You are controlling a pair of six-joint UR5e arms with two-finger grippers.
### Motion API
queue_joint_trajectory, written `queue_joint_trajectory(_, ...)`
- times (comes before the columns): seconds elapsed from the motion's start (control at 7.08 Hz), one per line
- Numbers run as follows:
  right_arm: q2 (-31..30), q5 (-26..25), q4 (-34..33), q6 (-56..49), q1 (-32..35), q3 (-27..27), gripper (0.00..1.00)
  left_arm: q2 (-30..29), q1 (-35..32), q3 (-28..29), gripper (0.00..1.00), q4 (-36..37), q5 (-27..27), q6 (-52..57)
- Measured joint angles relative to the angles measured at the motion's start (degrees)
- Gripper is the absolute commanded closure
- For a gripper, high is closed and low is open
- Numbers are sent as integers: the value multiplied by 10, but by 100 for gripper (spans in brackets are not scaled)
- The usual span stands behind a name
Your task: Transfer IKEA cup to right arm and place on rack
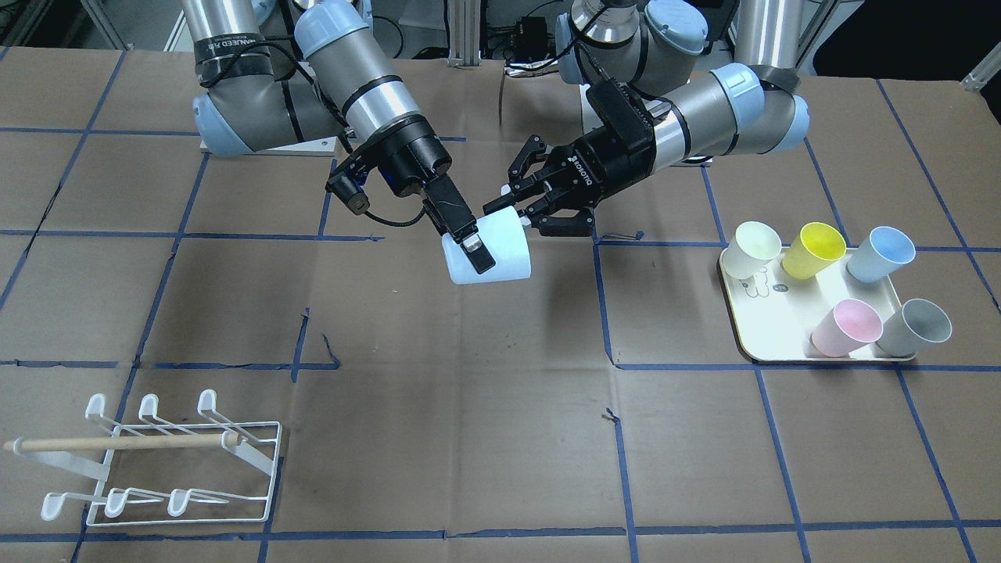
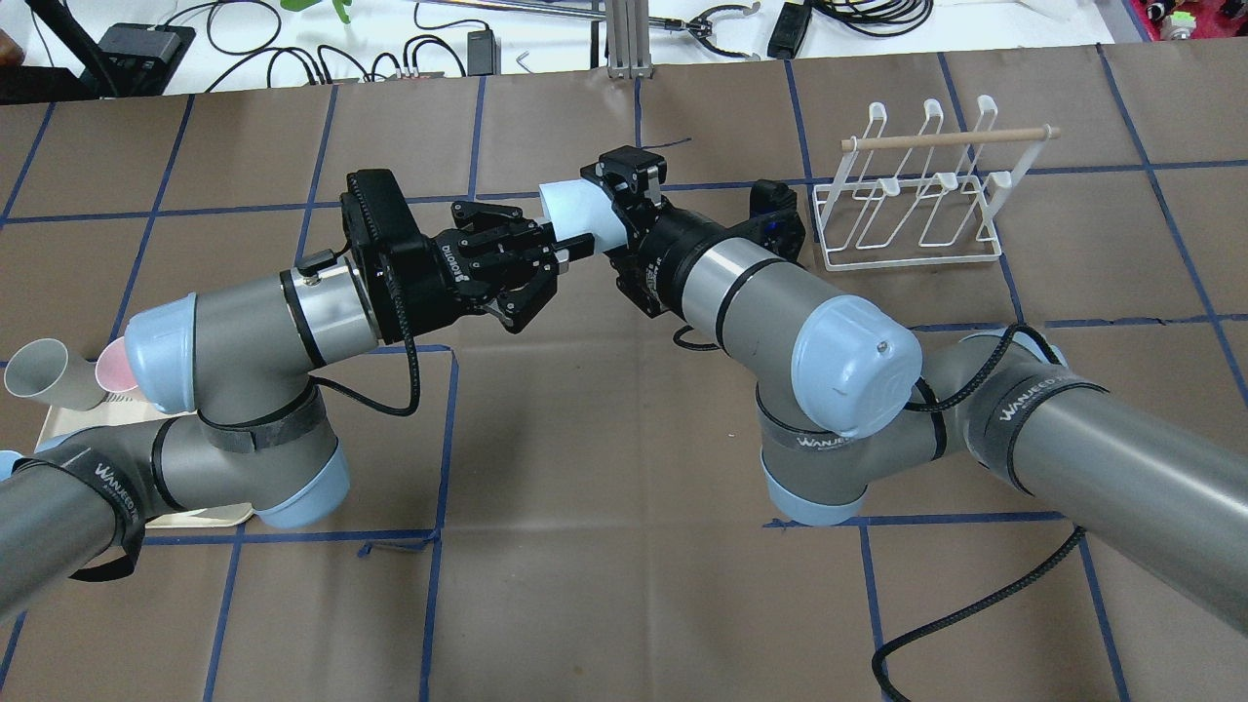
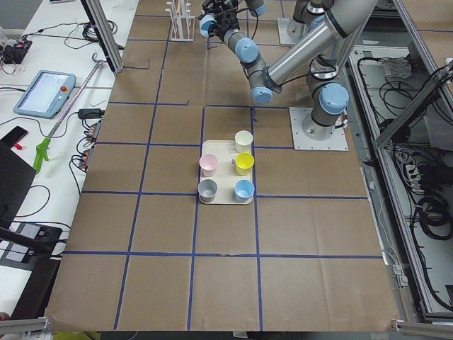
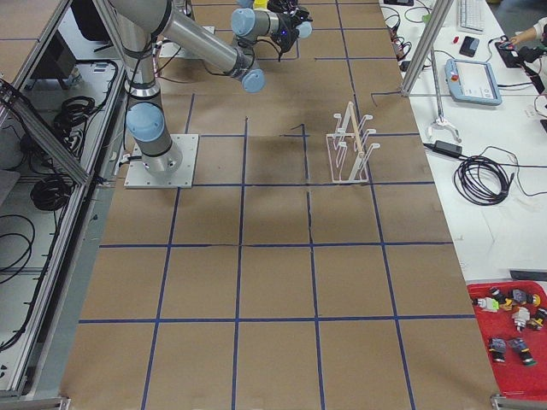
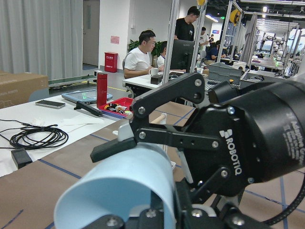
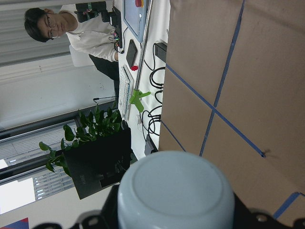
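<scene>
The right gripper (image 1: 475, 252) clamps the pale blue cup (image 1: 504, 254) in mid-air. The left gripper (image 1: 520, 217) is nearly shut at its rim. The rack (image 1: 180, 461) sits well apart.

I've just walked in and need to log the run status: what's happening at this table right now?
It is mid hand-over, above the table. The right hand is clamped on the wall of a light blue cup held in the air. The fingers of the left hand straddle the cup's other end, and whether they grip it is unclear. The white wire rack holds no cup. On the cream tray sit five other cups.
</scene>
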Motion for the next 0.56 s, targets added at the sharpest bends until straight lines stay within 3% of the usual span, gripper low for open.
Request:
queue_joint_trajectory(0.28,0,0,0,0,-1,0,40,0,0,1,2,0,0,0)
queue_joint_trajectory(0.56,0,1,0,0,-2,-1,48,2,9,0,1,4,0,0)
